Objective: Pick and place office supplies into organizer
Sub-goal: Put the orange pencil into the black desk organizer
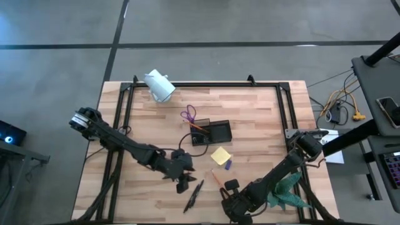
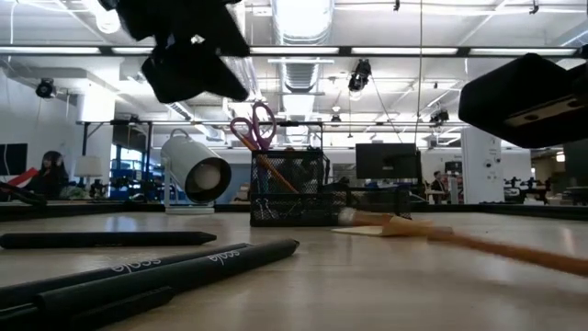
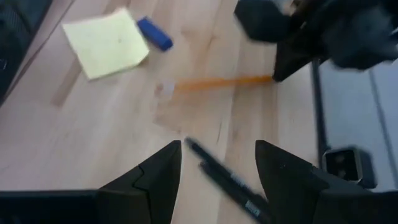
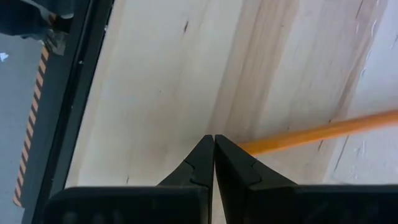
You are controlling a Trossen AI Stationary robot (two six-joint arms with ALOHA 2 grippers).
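A light wooden table top (image 1: 262, 119) is edged by black metal frame rails (image 1: 206, 83) and is set on a grey concrete floor (image 1: 56, 37) crossed by dark seams; cables (image 1: 340, 103) are seen lying on the floor beside the table; in the low view an open hall is shown, lit by long ceiling strip lights (image 2: 386, 51), with exposed ducts (image 2: 303, 69) overhead; a monitor (image 2: 386, 161) and desks are seen far back, and a seated person (image 2: 46, 175) at one side

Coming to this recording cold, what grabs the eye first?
The left claw hangs open just above two black pens near the table's front edge. Behind them, purple-handled scissors stand up out of the dark organizer at mid-table. The right claw is shut, empty, beside an orange pencil.
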